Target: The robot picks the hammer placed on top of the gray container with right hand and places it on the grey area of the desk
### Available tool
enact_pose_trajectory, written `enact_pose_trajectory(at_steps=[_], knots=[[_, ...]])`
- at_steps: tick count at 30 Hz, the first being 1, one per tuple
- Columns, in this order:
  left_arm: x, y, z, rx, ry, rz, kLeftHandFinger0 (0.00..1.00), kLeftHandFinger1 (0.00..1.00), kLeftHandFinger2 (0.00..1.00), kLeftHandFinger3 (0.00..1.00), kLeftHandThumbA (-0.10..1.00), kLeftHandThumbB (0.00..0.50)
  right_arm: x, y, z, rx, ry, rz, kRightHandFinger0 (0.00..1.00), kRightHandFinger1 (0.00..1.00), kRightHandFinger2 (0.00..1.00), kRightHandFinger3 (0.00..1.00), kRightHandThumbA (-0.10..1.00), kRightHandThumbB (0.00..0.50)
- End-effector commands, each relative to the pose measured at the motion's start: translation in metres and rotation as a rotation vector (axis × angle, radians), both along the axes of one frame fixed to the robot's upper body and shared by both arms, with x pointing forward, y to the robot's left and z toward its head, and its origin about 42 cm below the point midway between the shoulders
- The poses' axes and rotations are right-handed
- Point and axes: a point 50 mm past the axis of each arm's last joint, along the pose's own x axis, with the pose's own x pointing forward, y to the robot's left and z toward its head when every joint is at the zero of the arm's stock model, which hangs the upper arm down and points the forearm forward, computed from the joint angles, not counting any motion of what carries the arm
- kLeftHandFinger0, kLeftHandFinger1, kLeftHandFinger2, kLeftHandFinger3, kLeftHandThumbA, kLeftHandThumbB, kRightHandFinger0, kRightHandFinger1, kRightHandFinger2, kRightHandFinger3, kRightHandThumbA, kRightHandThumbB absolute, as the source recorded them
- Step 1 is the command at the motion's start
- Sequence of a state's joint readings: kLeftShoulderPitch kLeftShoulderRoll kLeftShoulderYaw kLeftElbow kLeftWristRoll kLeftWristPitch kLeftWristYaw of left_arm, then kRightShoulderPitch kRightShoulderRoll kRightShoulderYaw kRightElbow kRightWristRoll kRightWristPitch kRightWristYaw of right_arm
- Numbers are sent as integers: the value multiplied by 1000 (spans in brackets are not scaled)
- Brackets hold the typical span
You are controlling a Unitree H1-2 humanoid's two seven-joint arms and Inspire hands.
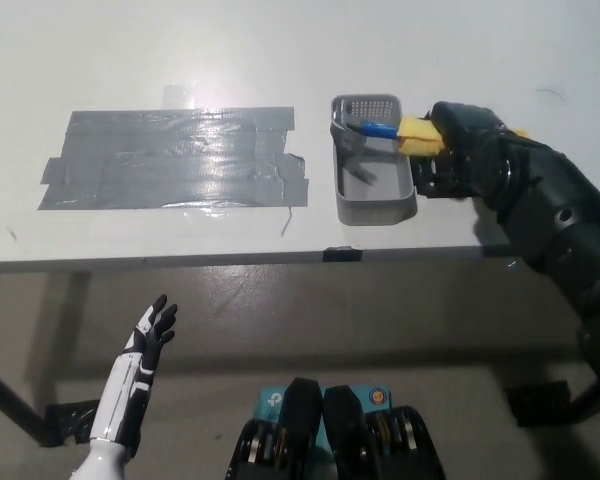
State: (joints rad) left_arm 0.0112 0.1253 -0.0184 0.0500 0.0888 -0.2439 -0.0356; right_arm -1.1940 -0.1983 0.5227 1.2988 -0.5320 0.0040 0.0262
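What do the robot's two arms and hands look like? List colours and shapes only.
The left hand has black fingers on a slim white forearm with black trim along it. The right hand is all black, on a thick, rounded black arm with bulky jointed segments and small bright specks on its casing. No loose cables or sleeves show.

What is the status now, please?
Right hand on hammer handle, across gray container. Left hand open, low. Gray tape area unobstructed.

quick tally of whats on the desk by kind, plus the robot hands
hammer: 1
gray container: 1
grey tape area: 1
robot hands: 2, black right hand at the hammer's yellow handle, white left hand low, below the desk edge
total: 5
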Motion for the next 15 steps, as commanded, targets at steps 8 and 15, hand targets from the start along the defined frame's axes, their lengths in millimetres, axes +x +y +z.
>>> enact_pose_trajectory(at_steps=[8,15], knots=[[12,2,13,8,-45,-45,1000,1000,1000,1000,1000,286,15,11,113,218,-523,72,18,533,892,996,-100,116],[13,1,14,17,-49,-38,1000,1000,1000,1000,1000,313,13,32,127,264,-597,110,0,464,852,884,-100,155]])
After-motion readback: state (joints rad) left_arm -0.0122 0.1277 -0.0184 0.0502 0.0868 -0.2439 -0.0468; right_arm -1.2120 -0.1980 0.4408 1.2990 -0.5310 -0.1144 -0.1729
